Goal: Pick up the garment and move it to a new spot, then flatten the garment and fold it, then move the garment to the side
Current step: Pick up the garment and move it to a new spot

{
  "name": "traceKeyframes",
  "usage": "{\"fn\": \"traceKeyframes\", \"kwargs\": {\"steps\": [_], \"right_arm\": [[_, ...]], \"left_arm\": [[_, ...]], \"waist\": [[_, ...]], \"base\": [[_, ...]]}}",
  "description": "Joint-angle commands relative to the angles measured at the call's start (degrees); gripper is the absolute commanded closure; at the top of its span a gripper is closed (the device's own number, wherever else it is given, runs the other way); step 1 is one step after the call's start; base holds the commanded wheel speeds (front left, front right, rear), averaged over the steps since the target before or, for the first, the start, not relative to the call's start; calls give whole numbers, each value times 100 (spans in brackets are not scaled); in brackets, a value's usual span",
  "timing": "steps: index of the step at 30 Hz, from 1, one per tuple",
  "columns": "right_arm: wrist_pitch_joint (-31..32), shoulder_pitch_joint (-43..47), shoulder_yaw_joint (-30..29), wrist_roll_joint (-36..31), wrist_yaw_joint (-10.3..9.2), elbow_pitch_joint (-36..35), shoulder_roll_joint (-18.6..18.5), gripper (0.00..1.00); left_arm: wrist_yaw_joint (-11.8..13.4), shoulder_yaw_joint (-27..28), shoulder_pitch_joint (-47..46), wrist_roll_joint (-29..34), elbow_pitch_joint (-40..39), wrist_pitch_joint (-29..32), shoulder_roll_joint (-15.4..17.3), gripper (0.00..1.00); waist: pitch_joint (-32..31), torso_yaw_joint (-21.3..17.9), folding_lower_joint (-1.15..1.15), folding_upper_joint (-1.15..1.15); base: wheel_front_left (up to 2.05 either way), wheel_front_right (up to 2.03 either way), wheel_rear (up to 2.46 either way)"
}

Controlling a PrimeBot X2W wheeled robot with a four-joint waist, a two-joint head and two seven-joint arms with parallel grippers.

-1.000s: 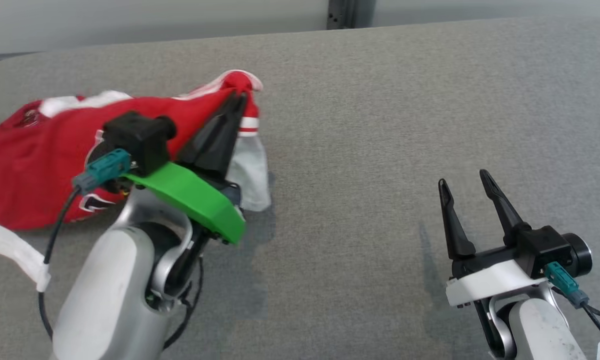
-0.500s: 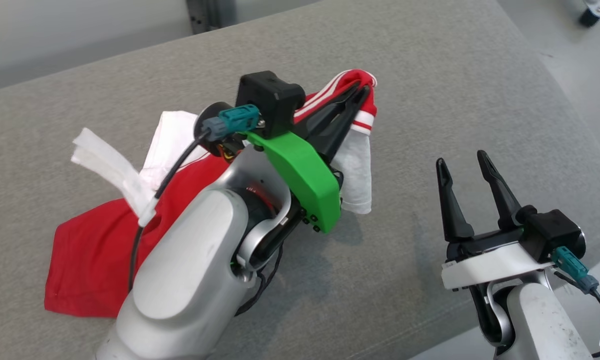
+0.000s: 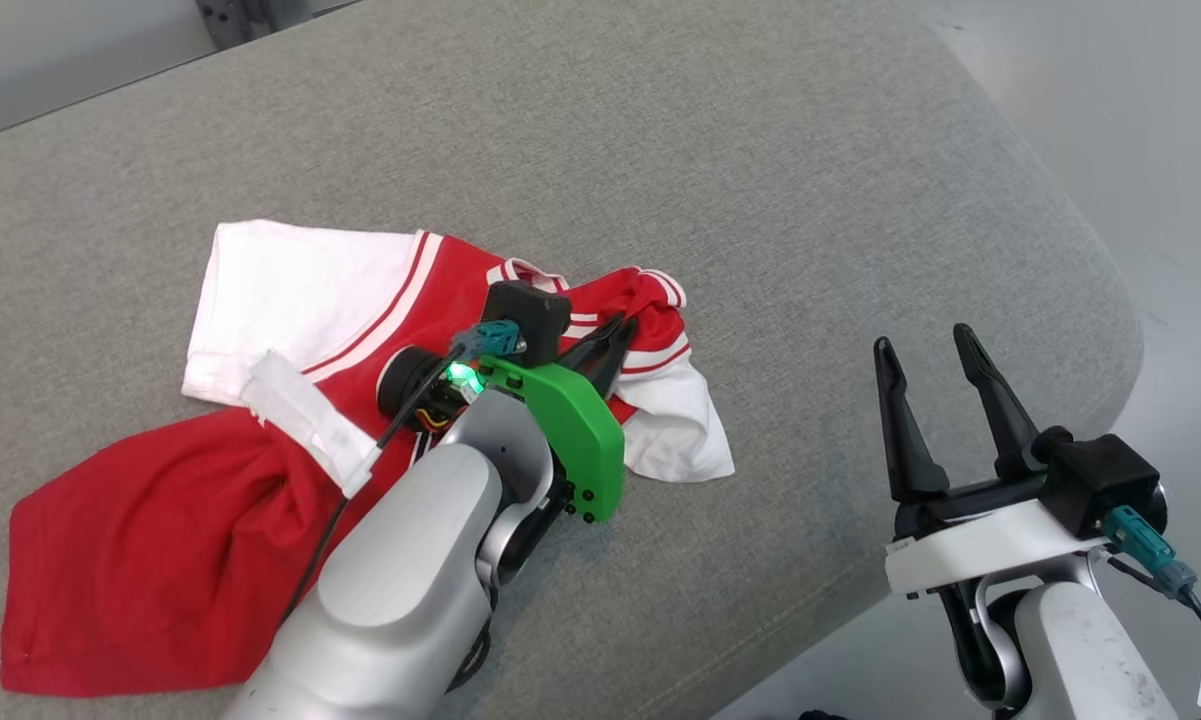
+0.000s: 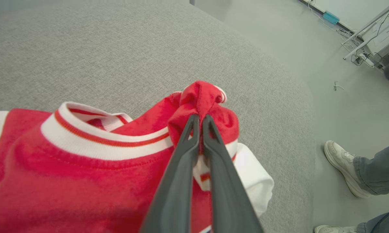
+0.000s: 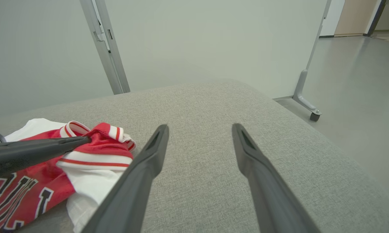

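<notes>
Garment (image 3: 160, 560): red jersey w/ white sleeves + red/white striped trim, lying crumpled on grey fabric-topped bench (image 3: 660, 150), left of centre in head view. Red body spread low-left. One white sleeve (image 3: 290, 290) laid flat at upper left. Second white sleeve (image 3: 675, 440) hangs off right side of the heap, flat on bench. Collar trim visible in left wrist view (image 4: 94, 139). Black/white lettering (image 5: 16, 197) on red front shows in right wrist view; word not legible.

Left end effector (image 3: 615, 335): jaws shut tight on a fold of red fabric nr the striped trim. Left wrist view: both fingers (image 4: 181, 168) pressed together, cloth puckered into a small peak at the tips. Green bracket (image 3: 570, 430) on that wrist, small green light (image 3: 457, 374) lit beside it.

Right end effector (image 3: 922, 340): jaws spread wide, nothing between them. Sits over bench nr its right front edge, apart from garment, no contact. White bracket (image 3: 980, 545) at its wrist.

Surroundings: pale floor (image 4: 278, 32) beyond bench's rounded corner. Person's light shoe (image 4: 341, 165) + blue trouser leg (image 4: 375, 168) on floor, right side of left wrist view. Wheeled partition foot (image 5: 306, 103) behind bench in right wrist view.
</notes>
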Motion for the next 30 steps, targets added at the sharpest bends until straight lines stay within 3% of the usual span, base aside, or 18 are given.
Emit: {"fn": "traceKeyframes", "kwargs": {"steps": [1,8,16,20,24,30], "right_arm": [[-20,52,-24,-62,-4,5,4,0],[-20,191,-339,-415,-5,-169,-4,0],[-19,696,-787,-847,-5,-440,-44,0],[-20,935,-997,-907,-4,-475,-118,0],[-20,1194,-1168,-919,-5,-424,-144,0],[-20,1382,-1218,-953,-5,-234,-105,0]], "left_arm": [[-36,-25,10,-61,25,-155,4,0],[226,-88,471,142,-501,-1420,40,0],[993,404,2084,344,-1460,-2191,793,0],[1217,886,2845,413,-1756,-2247,1044,0],[1174,1601,3581,730,-2055,-2242,1148,0],[792,2609,4279,1139,-2251,-2244,915,0]], "waist": [[-59,203,0,0],[-493,800,0,0],[-1201,1559,0,0],[-1426,1900,0,0],[-1588,2163,0,0],[-1675,2247,0,0]], "base": [[0,0,0],[0,0,0],[0,0,0],[0,0,0],[0,0,0],[0,0,0]]}}
